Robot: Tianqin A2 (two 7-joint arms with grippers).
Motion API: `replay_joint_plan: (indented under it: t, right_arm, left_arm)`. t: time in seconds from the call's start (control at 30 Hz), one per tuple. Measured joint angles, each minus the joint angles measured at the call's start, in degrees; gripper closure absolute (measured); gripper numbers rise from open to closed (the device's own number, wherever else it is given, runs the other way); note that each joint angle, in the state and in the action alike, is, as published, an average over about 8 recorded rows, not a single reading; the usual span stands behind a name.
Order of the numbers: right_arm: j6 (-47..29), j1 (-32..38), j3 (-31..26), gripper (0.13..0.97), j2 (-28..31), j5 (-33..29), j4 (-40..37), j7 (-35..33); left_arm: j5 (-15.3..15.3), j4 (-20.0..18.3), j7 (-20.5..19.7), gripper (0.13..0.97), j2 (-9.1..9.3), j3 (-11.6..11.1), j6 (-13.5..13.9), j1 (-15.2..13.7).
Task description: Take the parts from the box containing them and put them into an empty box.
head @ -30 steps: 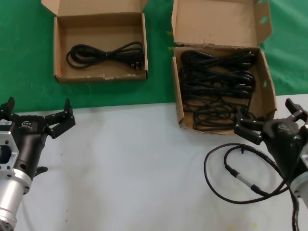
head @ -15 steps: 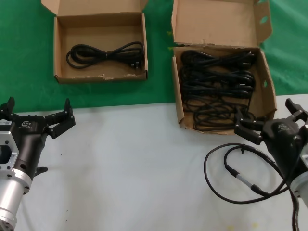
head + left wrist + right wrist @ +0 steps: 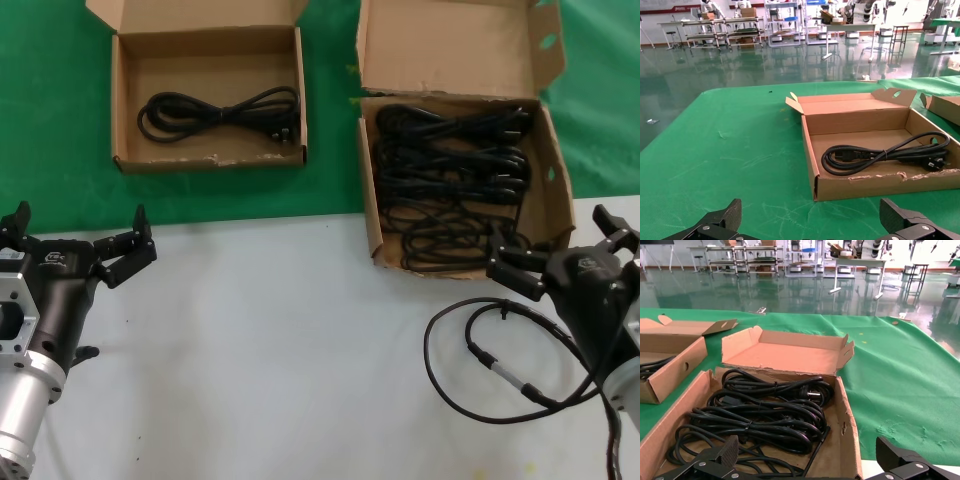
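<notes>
Both grippers spread wide, grasping nothing.
Right gripper [image 3: 562,250] hovers at the larger box [image 3: 553,215] of cords [image 3: 450,180]; left gripper [image 3: 75,240] waits near the smaller box [image 3: 125,160], which holds one cord [image 3: 220,110].

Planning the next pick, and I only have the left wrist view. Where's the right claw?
Observer: Open, the right claw sits at the near wall of the larger box of looped cords.
Operator: Is my left claw over the shallow box?
Observer: No, the left claw hangs open over the white table, short of it.
Operator: Anything loose?
Observer: A black cable with a silver connector lies on the table by the right arm.
</notes>
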Motion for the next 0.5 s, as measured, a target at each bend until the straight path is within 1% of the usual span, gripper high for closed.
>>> replay_joint_plan:
  t: [0.5]
  right_arm:
    - [0.0, 0.0, 0.0, 0.129, 0.0, 0.0, 0.0, 0.0]
  left_arm:
    - [0.0, 0.0, 0.0, 0.132, 0.00, 0.0, 0.0, 0.0]
